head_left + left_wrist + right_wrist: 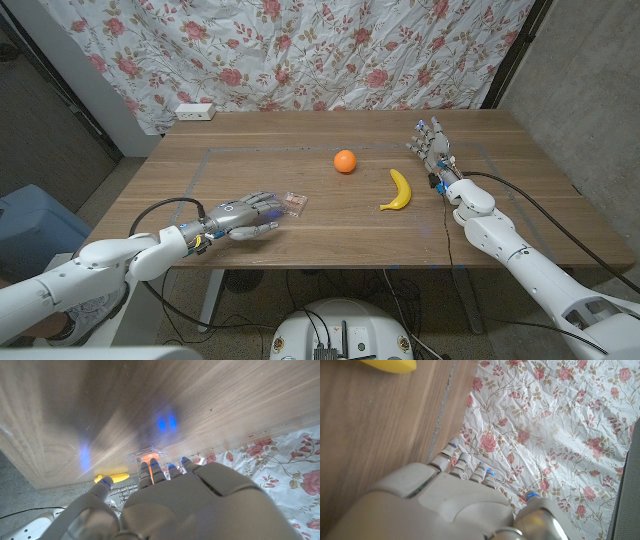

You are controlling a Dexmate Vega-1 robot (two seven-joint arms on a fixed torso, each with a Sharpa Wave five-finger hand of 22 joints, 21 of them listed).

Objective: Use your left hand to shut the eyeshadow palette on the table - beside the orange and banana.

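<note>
The eyeshadow palette (pixel 293 203), a small clear case with pink inside, lies low on the wooden table (pixel 330 240), left of centre; in the left wrist view the palette (pixel 147 454) sits just past my fingertips (pixel 155 466). My left hand (pixel 245 215) reaches toward it with fingers extended and apart, their tips at its near edge; I cannot tell if they touch. The orange (pixel 345 161) and banana (pixel 398 190) lie to the palette's right. My right hand (pixel 432 148) stands with fingers spread near the table's right side, holding nothing.
A white power strip (pixel 195 112) lies at the table's back left corner. A floral curtain (pixel 340 50) hangs behind. A faint taped rectangle (pixel 210 152) marks the tabletop. The banana lies to the left of my right hand (pixel 460 505).
</note>
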